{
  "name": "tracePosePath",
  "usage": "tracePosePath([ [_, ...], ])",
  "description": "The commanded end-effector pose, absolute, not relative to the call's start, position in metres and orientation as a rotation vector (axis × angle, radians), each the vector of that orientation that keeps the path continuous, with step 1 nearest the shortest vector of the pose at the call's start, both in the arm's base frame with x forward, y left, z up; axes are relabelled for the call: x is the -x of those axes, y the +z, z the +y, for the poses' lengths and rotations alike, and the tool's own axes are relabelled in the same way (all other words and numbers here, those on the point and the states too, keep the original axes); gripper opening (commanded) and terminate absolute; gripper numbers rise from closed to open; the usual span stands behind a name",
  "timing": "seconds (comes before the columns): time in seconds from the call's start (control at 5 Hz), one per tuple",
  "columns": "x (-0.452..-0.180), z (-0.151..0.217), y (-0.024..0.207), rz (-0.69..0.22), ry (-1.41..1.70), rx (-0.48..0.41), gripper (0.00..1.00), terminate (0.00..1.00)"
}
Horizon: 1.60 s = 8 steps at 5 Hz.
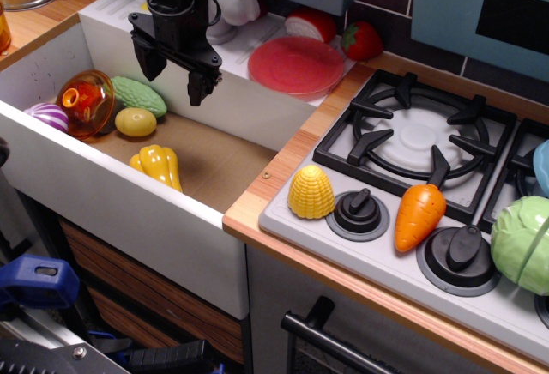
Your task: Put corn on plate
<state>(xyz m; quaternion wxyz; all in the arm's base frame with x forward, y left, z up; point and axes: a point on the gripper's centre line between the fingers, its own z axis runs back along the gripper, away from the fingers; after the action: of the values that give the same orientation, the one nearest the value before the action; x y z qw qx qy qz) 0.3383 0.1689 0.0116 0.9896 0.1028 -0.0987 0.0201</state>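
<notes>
The corn point(310, 192) is a stubby yellow ridged cob. It stands upright on the front left corner of the toy stove, next to a black knob point(357, 211). The red-pink plate point(296, 64) lies flat on the white ledge behind the sink. My black gripper point(173, 70) hangs over the sink's back part, left of the plate and well away from the corn. Its two fingers are spread apart with nothing between them.
The sink point(206, 164) holds a lobed yellow squash point(158, 165), a small yellow ball point(135, 121), a green vegetable point(139, 95), an orange translucent bowl point(87, 101) and a purple striped toy point(48, 116). A carrot point(419, 216) and green cabbage point(523, 244) lie on the stove. A red-and-white toy point(312, 24) and strawberry point(361, 40) sit behind the plate.
</notes>
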Motion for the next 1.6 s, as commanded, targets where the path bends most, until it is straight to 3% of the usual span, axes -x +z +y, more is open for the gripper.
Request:
tracePosePath([
  [0.0, -0.338, 0.169, 0.012, -0.198, 0.040, -0.206, 1.00, 0.00],
  [0.4, -0.316, 0.105, 0.055, -0.216, 0.039, -0.223, 1.00, 0.00],
  [0.8, -0.300, 0.046, 0.107, -0.164, 0.021, -0.206, 1.00, 0.00],
  [1.2, -0.293, 0.008, 0.115, -0.181, -0.032, -0.139, 1.00, 0.00],
  [1.4, -0.284, -0.007, 0.105, -0.189, -0.043, -0.127, 1.00, 0.00],
])
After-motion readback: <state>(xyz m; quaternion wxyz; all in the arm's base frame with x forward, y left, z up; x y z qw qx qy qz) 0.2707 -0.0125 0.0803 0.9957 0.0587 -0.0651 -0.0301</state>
